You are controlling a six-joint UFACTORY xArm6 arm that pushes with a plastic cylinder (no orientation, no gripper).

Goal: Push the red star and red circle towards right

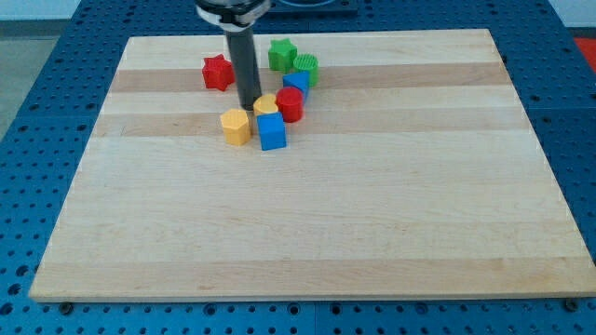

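While the rod, which has no jaws to open, rests its tip [250, 105] near the worktop's [391, 214] top edge, red star [217, 72] and red circle [291, 105] look barely pushed right.

Red star [217, 72], red circle [291, 104], two green blocks [282, 54], two blue blocks [272, 132], two yellow blocks [237, 126], pale striped wooden board [372, 214]

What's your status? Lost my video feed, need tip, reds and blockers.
My tip between red star and red circle. Yellow block touching circle's left. Blue block crowds its top.
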